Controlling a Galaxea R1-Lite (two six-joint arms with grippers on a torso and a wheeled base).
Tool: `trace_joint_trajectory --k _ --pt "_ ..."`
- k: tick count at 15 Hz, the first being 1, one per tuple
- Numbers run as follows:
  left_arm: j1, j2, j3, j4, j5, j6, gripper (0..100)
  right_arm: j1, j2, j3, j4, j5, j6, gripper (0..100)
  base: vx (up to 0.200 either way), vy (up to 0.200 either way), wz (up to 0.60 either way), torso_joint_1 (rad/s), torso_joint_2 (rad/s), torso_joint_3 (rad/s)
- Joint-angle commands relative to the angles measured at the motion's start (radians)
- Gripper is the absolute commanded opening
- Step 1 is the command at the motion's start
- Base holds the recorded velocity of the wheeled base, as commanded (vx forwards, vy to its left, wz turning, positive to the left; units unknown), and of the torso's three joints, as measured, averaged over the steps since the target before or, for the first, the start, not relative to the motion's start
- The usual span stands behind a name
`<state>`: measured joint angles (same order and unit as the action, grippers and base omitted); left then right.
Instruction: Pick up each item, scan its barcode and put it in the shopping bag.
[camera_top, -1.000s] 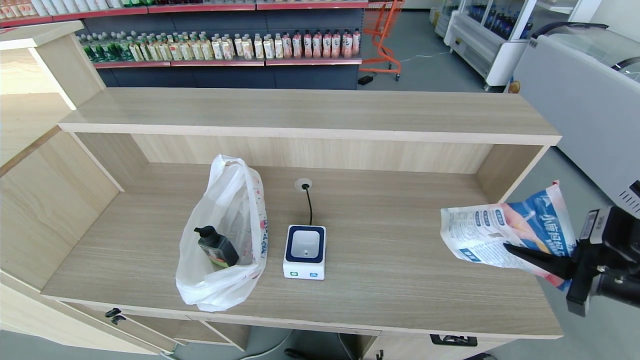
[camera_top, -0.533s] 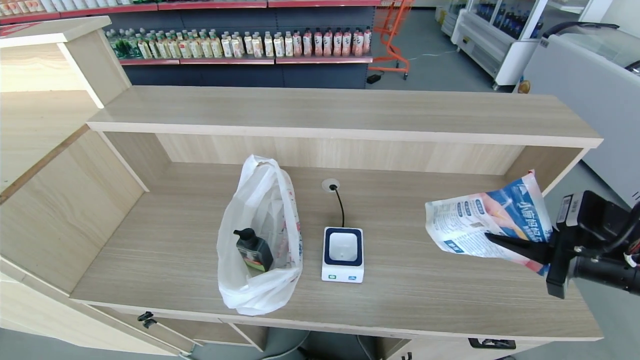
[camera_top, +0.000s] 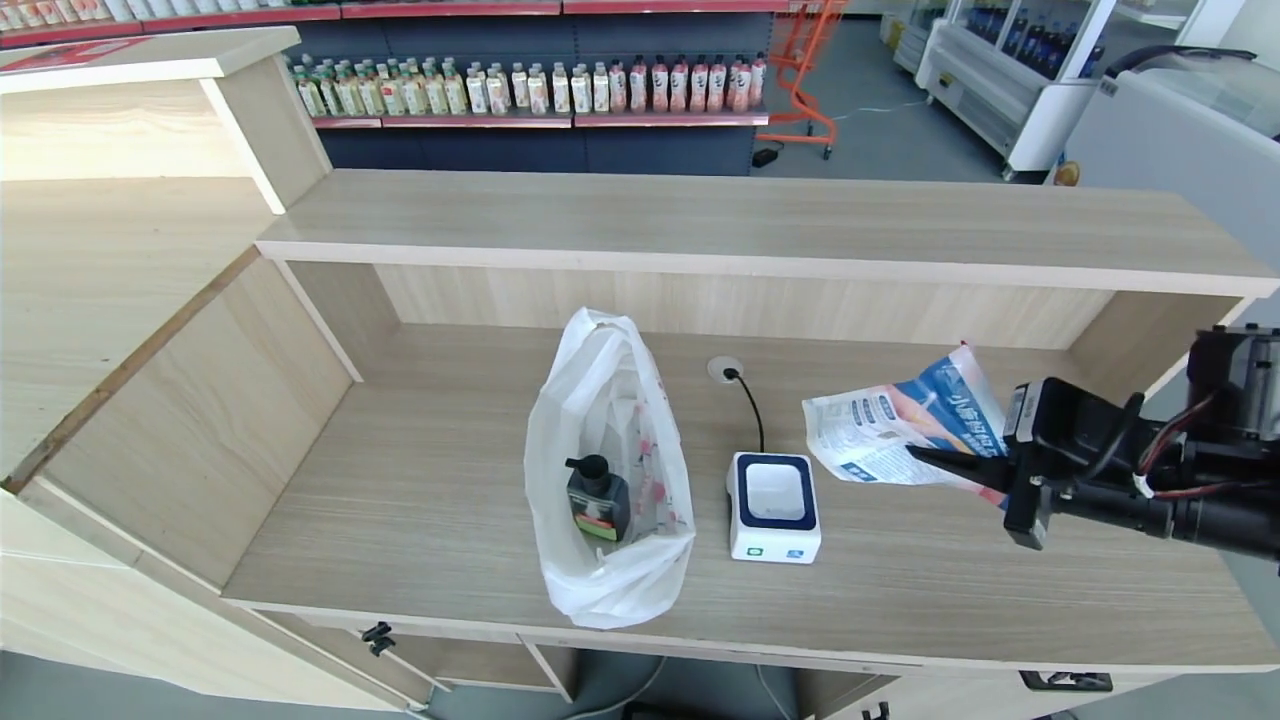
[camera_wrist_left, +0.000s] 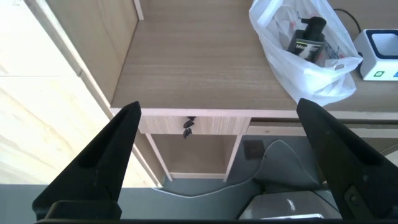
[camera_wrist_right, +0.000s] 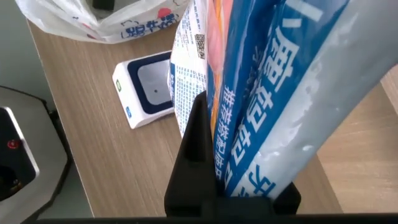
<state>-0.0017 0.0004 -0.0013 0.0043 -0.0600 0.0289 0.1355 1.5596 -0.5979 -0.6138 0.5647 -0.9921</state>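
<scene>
My right gripper (camera_top: 958, 466) is shut on a blue and white printed packet (camera_top: 905, 425), held above the counter just right of the white scanner (camera_top: 774, 505). In the right wrist view the packet (camera_wrist_right: 267, 106) hangs edge-on between the black fingers (camera_wrist_right: 199, 155), with the scanner (camera_wrist_right: 146, 87) beyond it. The white shopping bag (camera_top: 610, 470) stands open left of the scanner and holds a dark pump bottle (camera_top: 597, 497). My left gripper (camera_wrist_left: 217, 168) is open with nothing in it, raised in front of the counter's front edge, with the bag (camera_wrist_left: 305, 56) farther off.
The wooden counter (camera_top: 450, 480) has a raised back shelf (camera_top: 760, 225) and side walls. A black cable (camera_top: 748, 405) runs from the scanner to a grommet. Drawers (camera_wrist_left: 189, 127) sit under the front edge. Store shelves and freezers stand behind.
The head camera has turned, shifting the whole picture to the right. My right gripper has carried the packet leftward, much closer to the scanner, and a little lower.
</scene>
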Motion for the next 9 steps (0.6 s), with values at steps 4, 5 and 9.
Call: trace_joint_trajectory --k 4,5,9 --pt "0.0 0.0 0.0 0.0 0.0 -0.001 100 -0.001 0.128 -0.007 -0.018 0.0 -0.097 0 0.0 0.0 0.0 0.0 0.0 0.0" --pt "0.0 0.001 0.0 0.0 0.0 0.0 100 -0.002 0.152 -0.005 -0.037 0.001 -0.118 0 0.0 0.0 0.0 0.0 0.0 0.0" --pt "0.0 0.0 0.0 0.0 0.0 -0.001 100 -0.007 0.234 -0.007 -0.113 0.006 -0.161 0 0.0 0.0 0.0 0.0 0.0 0.0"
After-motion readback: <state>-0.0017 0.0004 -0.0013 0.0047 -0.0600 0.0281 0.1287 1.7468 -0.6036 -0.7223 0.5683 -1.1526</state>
